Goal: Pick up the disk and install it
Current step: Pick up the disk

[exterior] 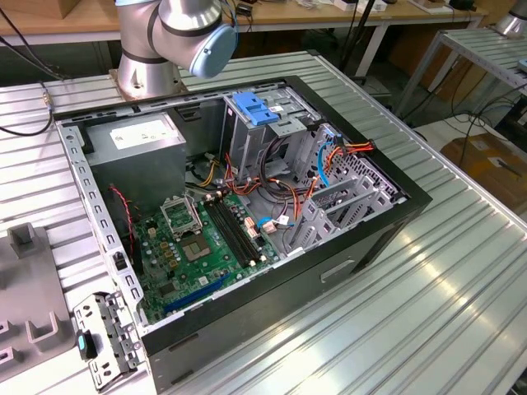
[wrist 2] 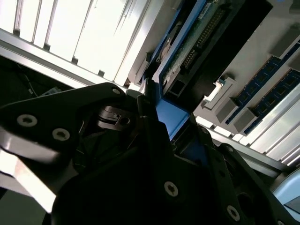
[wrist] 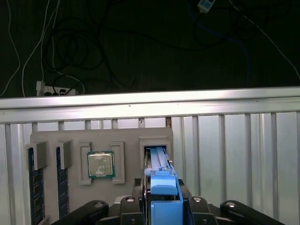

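Disk [wrist: 163, 197] stands upright between the jaws, its far end in the slot of a grey holder [wrist: 70, 138] just beyond them; whether they clench it cannot be told. A processor chip [wrist: 101, 164] sits beside that slot.

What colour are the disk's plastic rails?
The disk's rails are blue, best seen in the first wrist view.

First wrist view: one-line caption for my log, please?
Gripper at the blue-railed disk standing in its slot on the grey holder, processor chip alongside.
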`<state>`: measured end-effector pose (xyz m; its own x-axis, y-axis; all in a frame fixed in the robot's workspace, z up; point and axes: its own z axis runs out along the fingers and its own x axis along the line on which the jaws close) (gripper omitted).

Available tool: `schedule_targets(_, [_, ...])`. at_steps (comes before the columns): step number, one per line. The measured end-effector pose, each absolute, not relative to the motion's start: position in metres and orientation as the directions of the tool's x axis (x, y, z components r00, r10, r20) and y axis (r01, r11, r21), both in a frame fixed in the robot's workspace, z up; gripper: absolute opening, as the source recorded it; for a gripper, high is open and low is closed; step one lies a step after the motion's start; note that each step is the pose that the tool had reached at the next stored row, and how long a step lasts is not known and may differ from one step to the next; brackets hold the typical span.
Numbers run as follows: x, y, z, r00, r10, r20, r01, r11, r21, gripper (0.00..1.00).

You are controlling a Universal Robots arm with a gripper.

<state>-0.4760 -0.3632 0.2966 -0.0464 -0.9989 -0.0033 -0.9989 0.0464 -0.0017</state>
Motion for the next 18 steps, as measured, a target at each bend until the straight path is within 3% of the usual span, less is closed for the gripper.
schedule_targets(18, [-0.4760,-0.3632,0.2959,-0.046,-0.999,-0.003,-0.999,0.046,-0.002,0.37])
